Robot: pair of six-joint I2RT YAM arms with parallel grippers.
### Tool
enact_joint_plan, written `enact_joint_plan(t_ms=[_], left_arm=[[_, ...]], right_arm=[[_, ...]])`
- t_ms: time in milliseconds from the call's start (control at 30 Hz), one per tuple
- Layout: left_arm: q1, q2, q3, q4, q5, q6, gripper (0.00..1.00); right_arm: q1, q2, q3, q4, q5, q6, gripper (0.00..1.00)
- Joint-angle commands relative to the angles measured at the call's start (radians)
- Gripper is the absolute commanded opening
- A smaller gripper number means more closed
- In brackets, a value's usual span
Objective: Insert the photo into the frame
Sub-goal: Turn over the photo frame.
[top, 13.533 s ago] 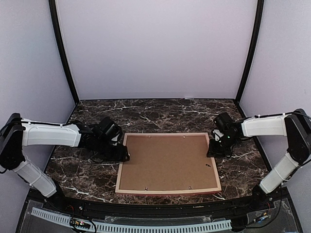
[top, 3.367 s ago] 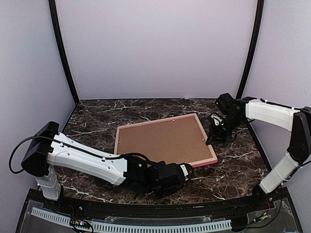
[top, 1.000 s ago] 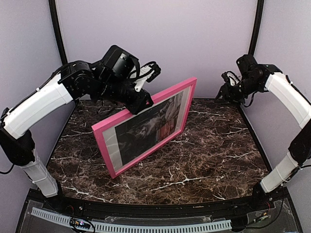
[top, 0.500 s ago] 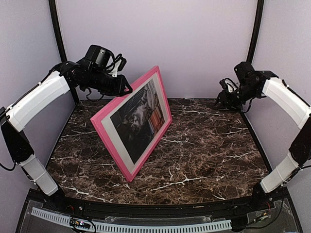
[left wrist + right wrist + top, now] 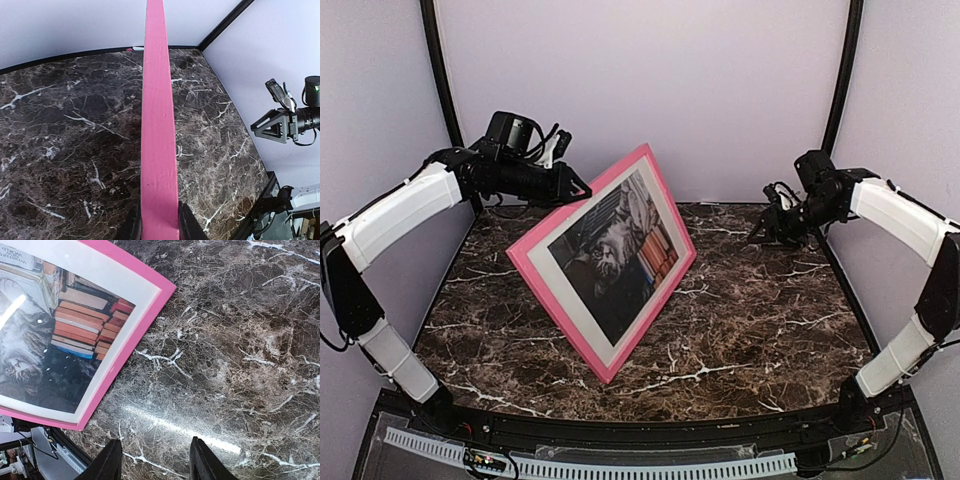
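The pink frame (image 5: 605, 368) stands tilted on the marble table, its lower corner on the surface and its face toward the camera. The photo (image 5: 615, 255) of the grey cat and orange books sits inside it, bordered by a white mat (image 5: 582, 312). My left gripper (image 5: 575, 190) is shut on the frame's top rail; in the left wrist view the rail (image 5: 157, 125) runs between my fingers (image 5: 159, 231). My right gripper (image 5: 760, 232) is open and empty, held above the back right of the table. The right wrist view shows the frame (image 5: 135, 335) and photo (image 5: 50, 340) beyond the open gripper (image 5: 156, 462).
The dark marble table (image 5: 770, 320) is enclosed by pale walls with black corner posts (image 5: 835, 100). The right gripper also shows in the left wrist view (image 5: 274, 127). A black rail runs along the table's near edge (image 5: 640, 425).
The left gripper has swung the frame round, so its face points more to the front and its lower corner sits further right. The right gripper has dropped slightly and moved left.
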Motion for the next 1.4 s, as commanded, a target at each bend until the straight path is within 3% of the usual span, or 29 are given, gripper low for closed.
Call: enact_joint_plan(t_ms=[0, 200, 467, 667, 1133, 1267, 1367], left_arm=[[0.005, 0.047, -0.018, 0.077, 0.238, 0.033, 0.0], [0.01, 0.19, 0.016, 0.08, 0.44, 0.096, 0.0], [0.019, 0.365, 0.03, 0.139, 0.593, 0.117, 0.0], [0.031, 0.491, 0.038, 0.198, 0.695, 0.106, 0.1], [0.084, 0.671, 0.062, 0.263, 0.76, 0.097, 0.37], [0.103, 0.703, 0.075, 0.245, 0.734, 0.117, 0.43], [0.125, 0.706, 0.1, 0.196, 0.637, 0.146, 0.51]], right_arm=[[-0.004, -0.011, -0.025, 0.088, -0.031, 0.014, 0.48], [-0.005, 0.003, -0.045, 0.159, 0.021, 0.027, 0.58], [-0.005, 0.059, -0.112, 0.267, 0.094, 0.063, 0.61], [-0.004, 0.093, -0.134, 0.292, 0.144, 0.063, 0.62], [-0.005, 0.089, -0.162, 0.279, 0.194, 0.053, 0.61], [-0.005, 0.085, -0.174, 0.271, 0.218, 0.046, 0.61], [-0.005, 0.081, -0.19, 0.272, 0.224, 0.046, 0.61]])
